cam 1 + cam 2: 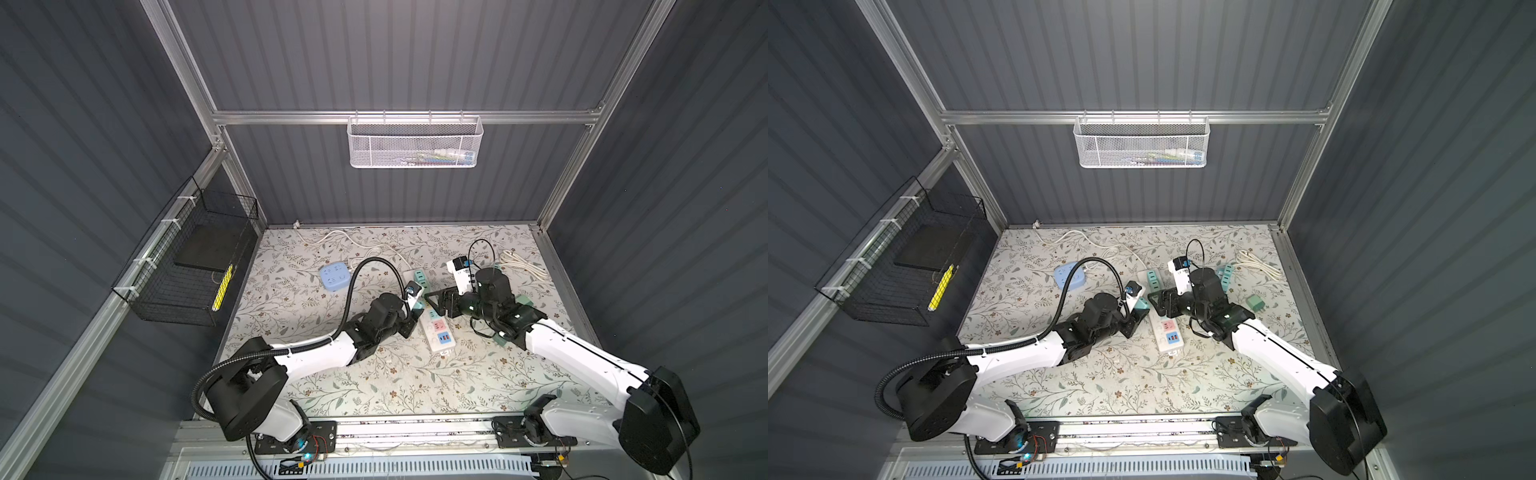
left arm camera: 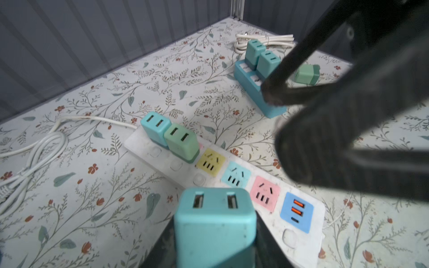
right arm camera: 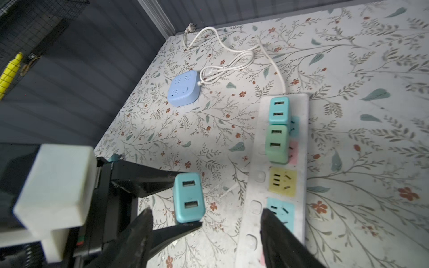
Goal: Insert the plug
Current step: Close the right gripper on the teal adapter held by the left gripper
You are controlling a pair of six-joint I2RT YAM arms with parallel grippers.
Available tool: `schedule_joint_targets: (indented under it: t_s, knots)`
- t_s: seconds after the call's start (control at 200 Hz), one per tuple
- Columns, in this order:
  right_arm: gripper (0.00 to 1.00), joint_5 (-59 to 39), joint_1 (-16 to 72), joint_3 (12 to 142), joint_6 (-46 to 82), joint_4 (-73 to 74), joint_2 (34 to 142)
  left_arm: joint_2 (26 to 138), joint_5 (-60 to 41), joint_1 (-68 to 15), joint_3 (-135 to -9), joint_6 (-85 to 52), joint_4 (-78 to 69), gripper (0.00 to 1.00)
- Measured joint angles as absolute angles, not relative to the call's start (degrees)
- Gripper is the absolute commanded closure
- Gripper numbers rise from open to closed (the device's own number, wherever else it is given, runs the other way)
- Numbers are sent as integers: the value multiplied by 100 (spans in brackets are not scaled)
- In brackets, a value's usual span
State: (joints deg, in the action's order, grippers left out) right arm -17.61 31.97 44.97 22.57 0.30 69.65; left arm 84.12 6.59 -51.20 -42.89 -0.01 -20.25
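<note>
Plug [image 2: 214, 222], teal, with two USB ports on its exposed face, fills the near edge of the left wrist view. Left gripper [image 3: 188, 200] is clamped on the plug, one black finger [image 3: 160, 179] on each of two opposite sides. The plug is held just beside the strip [image 3: 255, 185], level with the yellow socket [image 3: 282, 182] and the teal socket [image 3: 279, 208]. It is not seated in any socket.

Right gripper [image 3: 205, 212] is spread wide and grips nothing. One finger [image 3: 276, 232] lies over the strip near the teal socket. The other finger is near the left gripper. In both top views the two grippers meet over the middle of the strip [image 1: 436, 332].

Strip layout, seen from the left wrist:
- seated teal plug [image 2: 154, 130] and seated green plug [image 2: 181, 143], side by side at the cord end;
- yellow, teal and pink socket [image 2: 264, 193], all vacant;
- blue USB panel [image 2: 296, 212] at the far end.

Second strip [image 2: 255, 92], teal, carries two more plugs. Loose green plug [image 2: 306, 74] lies on the table just beside it. Blue socket block [image 3: 183, 89] sits well apart with its white cord [image 3: 222, 62].
</note>
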Motion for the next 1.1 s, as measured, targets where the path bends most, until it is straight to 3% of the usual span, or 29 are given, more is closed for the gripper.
schedule_joint_targets:
  t_s: [0.355,0.805,0.86,1.101]
  knots:
    - [52,-2670,3197,4764,2488,-86,7568,8320,425,-5131,-4261,113,-2279,78]
    - [75,-2961,3192,4895,2477,-58,7920,8309,167,-5118,-4270,154,-2130,73]
    - [79,-2961,3192,4895,2458,-80,7922,8309,163,-5118,-4272,154,-2102,69]
    - [82,-2764,3199,4893,2429,-93,7913,8274,193,-5131,-4287,102,-2023,24]
